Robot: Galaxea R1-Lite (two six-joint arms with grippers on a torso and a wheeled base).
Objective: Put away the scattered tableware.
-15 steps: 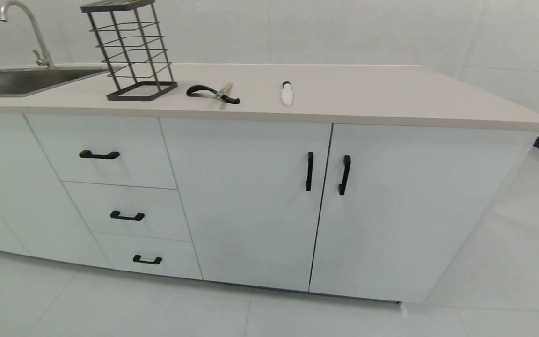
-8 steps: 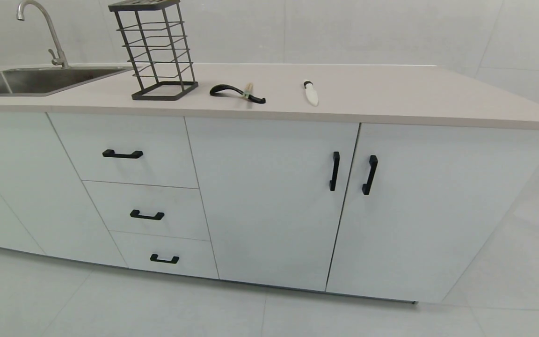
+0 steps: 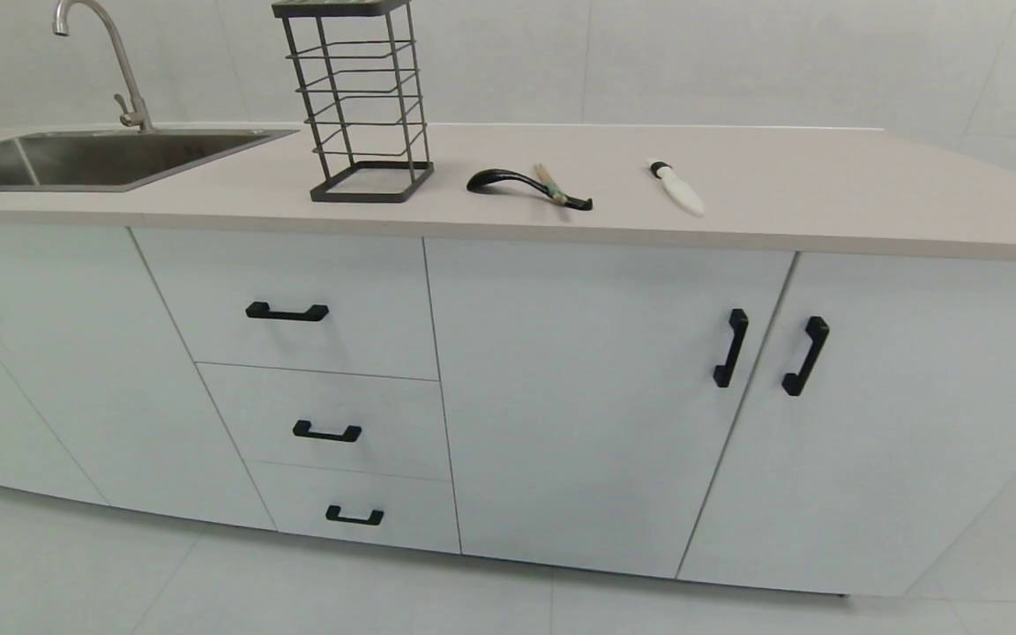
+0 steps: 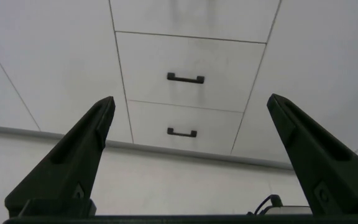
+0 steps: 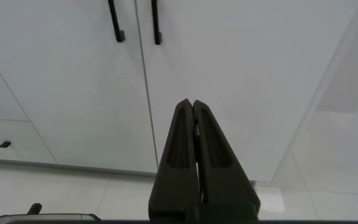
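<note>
On the beige countertop (image 3: 790, 190) lie a black ladle (image 3: 521, 183) with a wooden stick (image 3: 549, 183) across its handle, and a white knife with a black end (image 3: 677, 187) to their right. A black wire rack (image 3: 362, 101) stands upright left of the ladle. My left gripper (image 4: 188, 106) is open, held low in front of the lower drawers (image 4: 188, 74). My right gripper (image 5: 192, 112) is shut with nothing in it, held low in front of the double cabinet doors (image 5: 135, 68).
A steel sink (image 3: 85, 157) with a curved faucet (image 3: 107, 53) sits at the counter's left end. Three drawers with black handles (image 3: 323, 432) are below the rack, and two cabinet doors with vertical handles (image 3: 768, 353) to their right. Tiled floor lies in front.
The whole head view has shifted: the camera moved left and closer, so counter and cabinets sit further right and larger. The tableware itself has not moved on the counter.
</note>
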